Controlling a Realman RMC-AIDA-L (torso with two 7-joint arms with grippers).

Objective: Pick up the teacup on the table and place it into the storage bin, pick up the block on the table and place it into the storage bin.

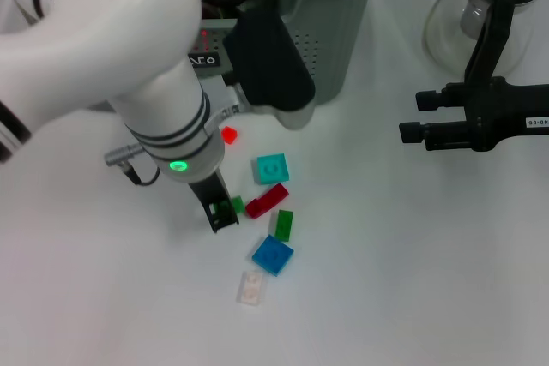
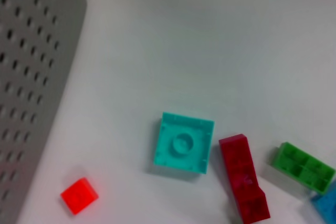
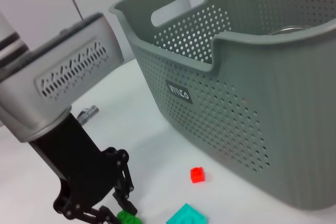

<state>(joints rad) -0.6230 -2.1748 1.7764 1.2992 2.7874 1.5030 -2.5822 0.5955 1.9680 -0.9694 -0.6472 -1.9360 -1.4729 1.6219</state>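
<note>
Storage bin (image 1: 334, 32) and blocks (image 1: 273, 168) on white table (image 1: 412, 263)

Left tool (image 1: 225, 214) lowered to the table; right tool (image 1: 410, 117) hovers aside.

Glass coffee pot (image 1: 480, 19) at far right, white table (image 1: 412, 280)

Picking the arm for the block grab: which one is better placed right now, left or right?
Left. The left gripper is already down among the scattered blocks, at the small green block. The right gripper hangs off to the side near the glass carafe, well away from the blocks and the storage bin.
</note>
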